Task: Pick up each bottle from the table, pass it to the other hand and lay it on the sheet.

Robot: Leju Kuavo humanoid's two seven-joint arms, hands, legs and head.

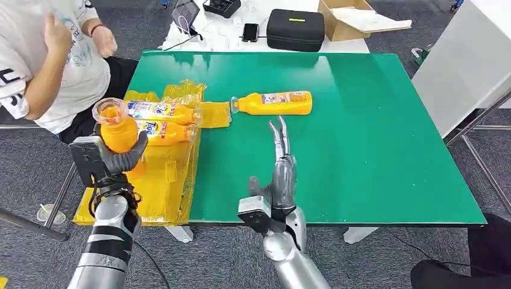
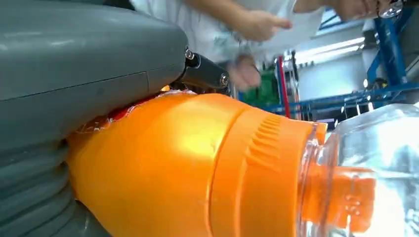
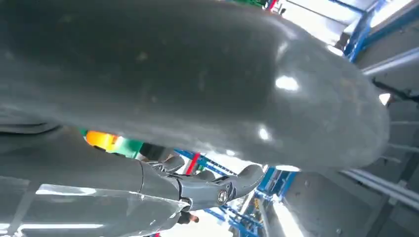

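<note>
An orange plastic bottle [image 1: 116,127] with a clear domed cap is gripped upright by the left hand [image 1: 117,158] at the left of the head view, above the near part of a crinkled yellow plastic sheet [image 1: 158,180]; the dark fingers [image 1: 134,155] are wrapped around its rounded body. In the left wrist view the same bottle [image 2: 188,168] is seen close up, its smooth glossy shoulder and a ribbed collar pressed against the grey ribbed cover of the hand. Two further orange bottles with printed labels, one [image 1: 159,111] just behind the other [image 1: 163,132], are laid on their sides on the far part of the sheet, side by side and touching. A fourth labelled bottle [image 1: 274,103] is lying on its side on the glossy green table [image 1: 373,138], right of the sheet, its cap end right up against it. The right hand [image 1: 278,165] is held over the table at lower centre, empty, its slender fingers [image 1: 279,135] stretched straight toward that bottle without touching it. A person in a white shirt [image 1: 42,66] is seated at the upper left.
</note>
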